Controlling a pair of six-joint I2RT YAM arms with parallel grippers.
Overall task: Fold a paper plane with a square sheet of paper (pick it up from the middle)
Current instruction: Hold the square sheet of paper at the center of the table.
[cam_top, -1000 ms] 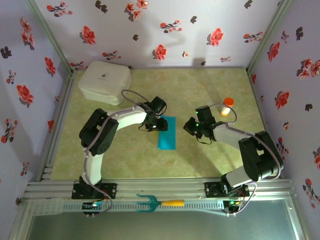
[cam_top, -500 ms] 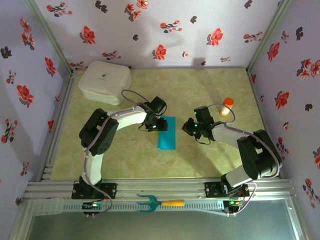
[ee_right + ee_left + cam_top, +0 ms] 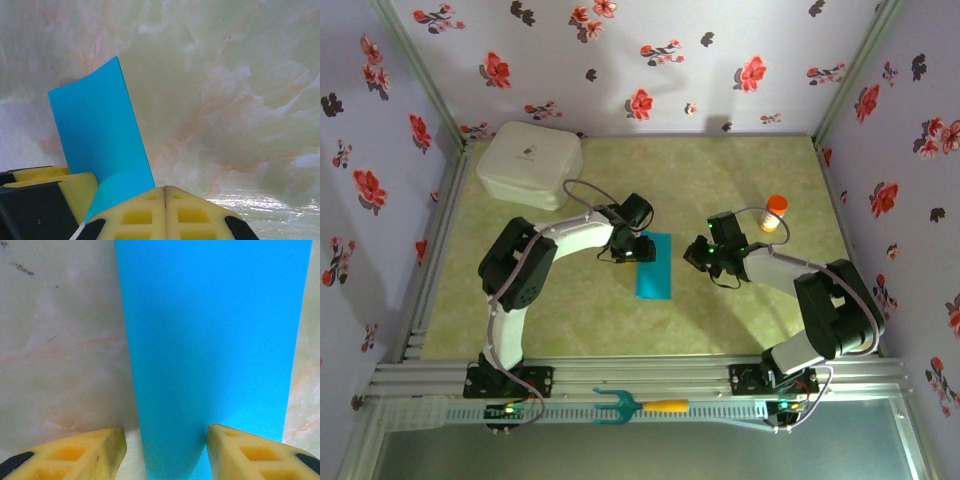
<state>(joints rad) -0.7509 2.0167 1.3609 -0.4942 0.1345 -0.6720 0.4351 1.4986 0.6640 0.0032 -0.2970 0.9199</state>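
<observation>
While a white lidded box (image 3: 530, 165) occupies the far left corner of the counter (image 3: 570, 320), the left gripper (image 3: 166, 452) is lowered over the far end of the square sheet of paper (image 3: 654, 270). Its jaws stand apart and clamp nothing: in the left wrist view one finger is over bare counter and the other over the paper, so they straddle one long edge. The sheet lies mid-counter between the two arms. From above it shows as a narrow rectangle, which suggests a half fold is already made, and the right wrist view shows one flap curling up off the surface. Just to the right, the right gripper (image 3: 165, 200) has its jaws clenched finger against finger, with nothing visible between them. Whether they touch the paper's edge cannot be told. An orange bottle (image 3: 775, 212) stands further right, well apart. The paper is judged very light, limp and easily creased. It is likely to slide on the smooth counter rather than lift, so the raised flap or the middle of a free edge offers the best hold, pinched gently.
</observation>
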